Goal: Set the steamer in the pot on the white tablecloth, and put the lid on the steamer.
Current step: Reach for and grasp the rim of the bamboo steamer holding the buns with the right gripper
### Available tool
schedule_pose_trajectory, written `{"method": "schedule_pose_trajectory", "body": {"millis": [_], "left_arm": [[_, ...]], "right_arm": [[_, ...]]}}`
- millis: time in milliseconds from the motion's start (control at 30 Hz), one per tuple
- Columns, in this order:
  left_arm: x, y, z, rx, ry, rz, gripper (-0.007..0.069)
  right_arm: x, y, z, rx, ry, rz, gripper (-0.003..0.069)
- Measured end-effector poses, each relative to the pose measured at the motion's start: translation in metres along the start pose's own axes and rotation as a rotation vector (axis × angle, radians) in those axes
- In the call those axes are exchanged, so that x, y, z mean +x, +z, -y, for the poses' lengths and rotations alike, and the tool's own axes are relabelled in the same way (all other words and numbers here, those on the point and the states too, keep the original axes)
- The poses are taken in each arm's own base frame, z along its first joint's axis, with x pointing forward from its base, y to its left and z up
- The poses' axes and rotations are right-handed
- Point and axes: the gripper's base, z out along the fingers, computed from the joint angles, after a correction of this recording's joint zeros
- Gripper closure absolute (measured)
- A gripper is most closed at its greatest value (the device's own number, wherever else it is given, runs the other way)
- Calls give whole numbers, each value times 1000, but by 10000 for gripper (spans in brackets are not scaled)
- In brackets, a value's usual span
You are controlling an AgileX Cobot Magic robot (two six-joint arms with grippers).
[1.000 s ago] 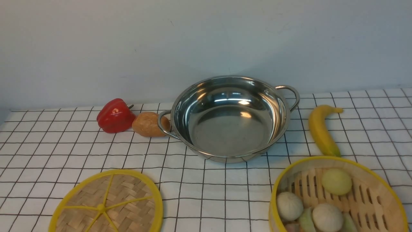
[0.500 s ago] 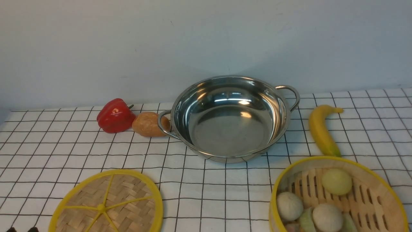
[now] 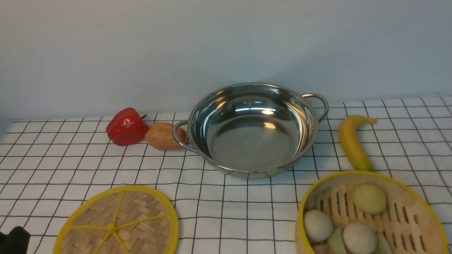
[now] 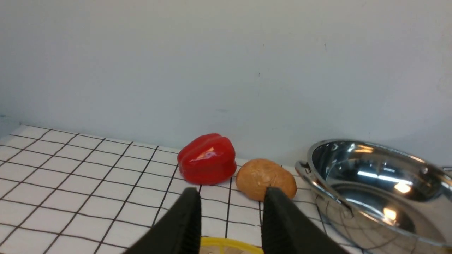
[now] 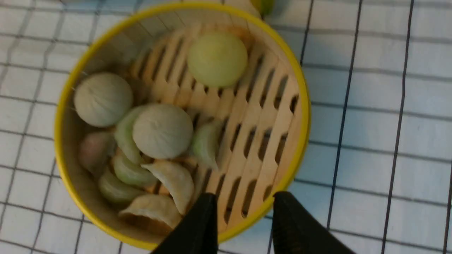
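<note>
The shiny pot stands empty at the back middle of the white tablecloth. The woven lid lies flat at the front left, and its yellow rim shows just below my left gripper, which is open and empty. In the front view that gripper is only a black shape in the bottom left corner. The steamer with buns and dumplings sits at the front right. My right gripper is open, with one finger over the inside of the steamer and the other outside its rim.
A red pepper and a brown potato lie just left of the pot's left handle. A banana lies right of the pot, behind the steamer. A plain wall closes off the back of the table.
My left gripper has risen into the bottom left corner of the front view, beside the lid. The pot, lid and steamer stay where they were.
</note>
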Motion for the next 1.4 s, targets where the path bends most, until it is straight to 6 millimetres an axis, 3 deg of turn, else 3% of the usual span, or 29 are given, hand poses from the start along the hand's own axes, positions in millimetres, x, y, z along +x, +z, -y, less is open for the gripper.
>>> {"method": "schedule_pose_trajectory", "body": {"millis": [133, 433, 700, 1000, 1400], "left_arm": [[-5, 0, 0, -5, -16, 50, 382], [-6, 0, -1, -7, -22, 71, 382], [-2, 0, 0, -2, -22, 27, 382], [0, 0, 0, 2, -22, 3, 382], [0, 0, 0, 2, -23, -3, 382]], "right_arm": [[-17, 30, 8, 16, 27, -131, 416], [-36, 75, 21, 46, 4, -181, 413], [-48, 113, 33, 74, 0, -269, 326], [-63, 142, 23, 96, -109, -332, 311], [-59, 167, 25, 167, -153, -435, 398]]}}
